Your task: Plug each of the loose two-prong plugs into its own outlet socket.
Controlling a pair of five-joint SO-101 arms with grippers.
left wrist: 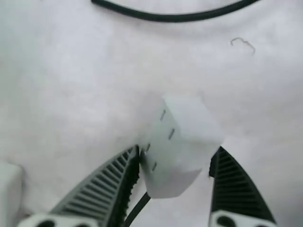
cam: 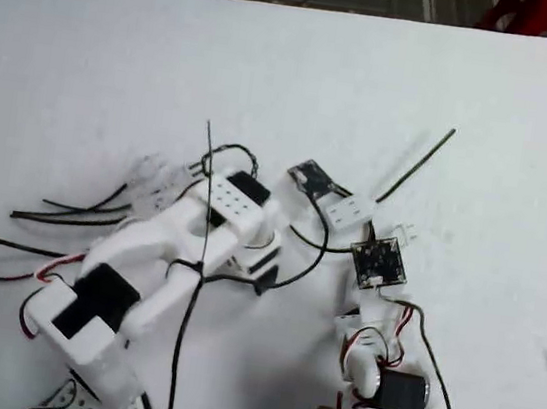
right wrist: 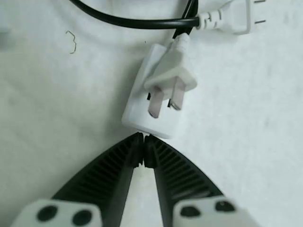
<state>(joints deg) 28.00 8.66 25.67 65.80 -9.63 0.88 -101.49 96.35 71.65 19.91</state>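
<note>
In the left wrist view a white outlet socket with pairs of slots sits between my left gripper's ribbed fingers, which touch both its sides. A black cord leaves its underside. My right gripper is shut, its tips against the edge of a second white socket block. A white two-prong plug lies flat on that block, its prongs bare and pointing toward the tips. Another white plug lies farther off on its black cord. From above, the left gripper is mid-table and the right gripper is lower right.
Black cables cross the white table around both arms. The small black circuit boards are the wrist cameras on the arms, and a white connector block lies between the arms. A bent staple rests on the table near the right gripper.
</note>
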